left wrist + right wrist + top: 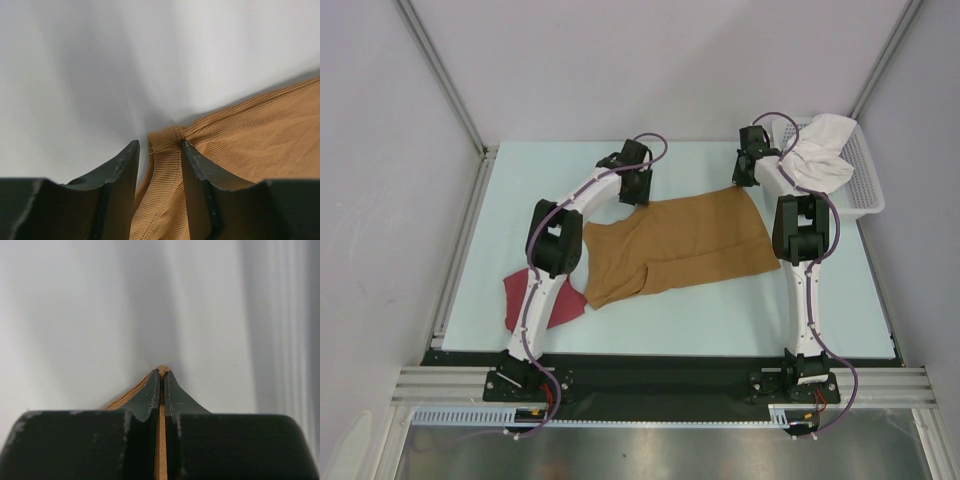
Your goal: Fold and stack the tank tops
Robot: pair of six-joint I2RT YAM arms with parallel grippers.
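Probably, with the right gripper (pixel 161 373) pinched shut on the far right corner of the tan tank top (pixel 675 250) lying mid-table (pixel 720 315), and the left gripper (pixel 159 146) standing apart around its far left corner, lifting now could drop that side.

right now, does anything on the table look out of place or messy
Yes. A white cloth hangs over the rim of the basket at the far right, half spilling out. The dark red tank top lies folded under the left arm, while the tan tank top sits skewed across the table.
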